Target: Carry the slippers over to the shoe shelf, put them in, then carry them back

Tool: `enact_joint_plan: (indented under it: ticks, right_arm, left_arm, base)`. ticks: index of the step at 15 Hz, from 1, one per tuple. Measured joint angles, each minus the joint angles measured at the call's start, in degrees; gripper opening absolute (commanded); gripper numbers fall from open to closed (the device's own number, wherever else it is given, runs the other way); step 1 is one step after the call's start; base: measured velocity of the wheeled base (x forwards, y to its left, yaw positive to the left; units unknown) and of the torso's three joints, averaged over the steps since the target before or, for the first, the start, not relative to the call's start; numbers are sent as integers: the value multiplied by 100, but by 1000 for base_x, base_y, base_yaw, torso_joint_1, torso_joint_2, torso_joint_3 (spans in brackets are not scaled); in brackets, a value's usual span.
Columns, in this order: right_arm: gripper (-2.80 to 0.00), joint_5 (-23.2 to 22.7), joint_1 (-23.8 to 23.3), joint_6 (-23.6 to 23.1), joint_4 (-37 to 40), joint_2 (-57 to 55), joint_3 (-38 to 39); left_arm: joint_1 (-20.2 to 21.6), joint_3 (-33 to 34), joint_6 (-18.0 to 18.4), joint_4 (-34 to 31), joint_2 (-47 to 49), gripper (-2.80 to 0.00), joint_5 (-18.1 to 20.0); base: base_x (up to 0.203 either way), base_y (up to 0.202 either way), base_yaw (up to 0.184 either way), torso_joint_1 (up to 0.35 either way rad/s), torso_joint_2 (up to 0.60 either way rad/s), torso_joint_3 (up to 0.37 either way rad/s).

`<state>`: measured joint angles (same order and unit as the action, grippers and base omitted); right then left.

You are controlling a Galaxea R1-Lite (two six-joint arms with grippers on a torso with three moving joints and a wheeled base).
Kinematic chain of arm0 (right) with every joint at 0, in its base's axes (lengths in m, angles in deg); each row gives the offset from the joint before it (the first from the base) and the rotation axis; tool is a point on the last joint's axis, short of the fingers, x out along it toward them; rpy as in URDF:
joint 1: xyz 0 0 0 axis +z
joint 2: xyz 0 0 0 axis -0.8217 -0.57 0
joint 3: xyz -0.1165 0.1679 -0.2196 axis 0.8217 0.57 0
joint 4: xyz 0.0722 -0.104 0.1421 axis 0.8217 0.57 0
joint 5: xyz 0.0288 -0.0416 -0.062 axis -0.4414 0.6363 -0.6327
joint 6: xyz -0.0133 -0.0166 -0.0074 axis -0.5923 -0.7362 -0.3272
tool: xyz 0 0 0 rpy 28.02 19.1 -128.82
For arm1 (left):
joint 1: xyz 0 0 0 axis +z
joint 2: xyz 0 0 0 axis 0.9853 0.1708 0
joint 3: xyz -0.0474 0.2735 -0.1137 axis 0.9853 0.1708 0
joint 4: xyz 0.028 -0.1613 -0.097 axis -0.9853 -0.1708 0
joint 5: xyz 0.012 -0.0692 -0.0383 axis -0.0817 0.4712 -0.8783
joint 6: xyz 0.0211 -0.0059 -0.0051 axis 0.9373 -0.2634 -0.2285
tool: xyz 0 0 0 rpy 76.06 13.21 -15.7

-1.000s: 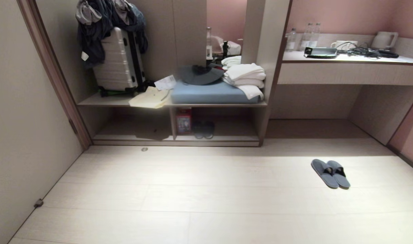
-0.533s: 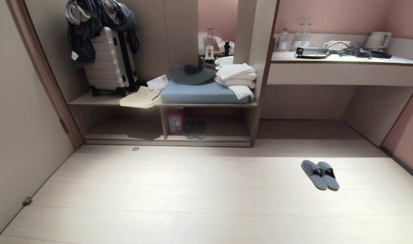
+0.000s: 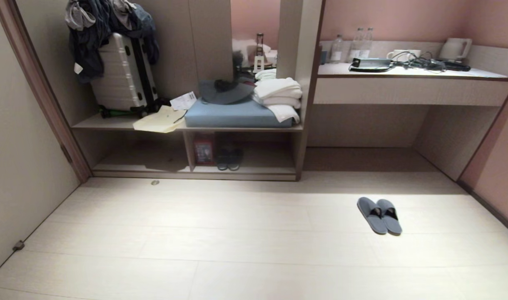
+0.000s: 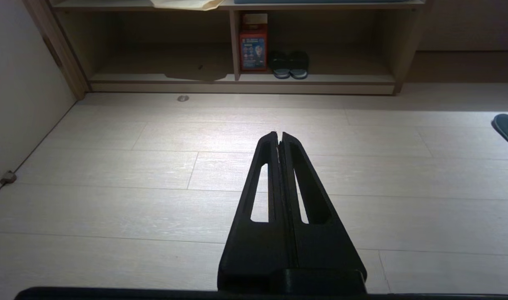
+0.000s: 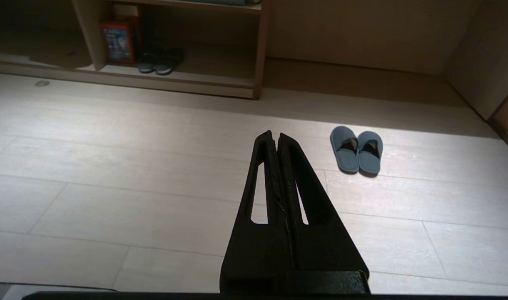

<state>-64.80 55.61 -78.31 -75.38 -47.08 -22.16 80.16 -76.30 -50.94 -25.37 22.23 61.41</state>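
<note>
Two slippers point(image 3: 379, 215) lying lower right on open floor point(image 3: 237, 233), two-bay shoe shelf point(image 3: 241, 170) centre-left; left gripper point(image 4: 279, 134) and right gripper point(image 5: 275, 133) both clenched, empty.

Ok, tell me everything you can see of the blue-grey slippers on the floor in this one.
The slippers are a thin, flat blue-grey pair that looks like fabric, open-toed, each with a wide strap across the front. They lie side by side, their inner edges close or touching, soles flat on the pale plank floor in a lit patch, out in front of the desk counter. Nothing else touches them.
</note>
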Motion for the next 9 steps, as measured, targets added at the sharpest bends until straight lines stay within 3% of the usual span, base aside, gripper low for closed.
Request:
enact_joint_plan:
  ticks: [9]
  right_arm:
    - [-280, 6, -3, 4, -5, 0, 2]
  left_arm:
    - [0, 0, 0, 0, 0, -280, -2]
  base:
    - [0, 0, 0, 0, 0, 0]
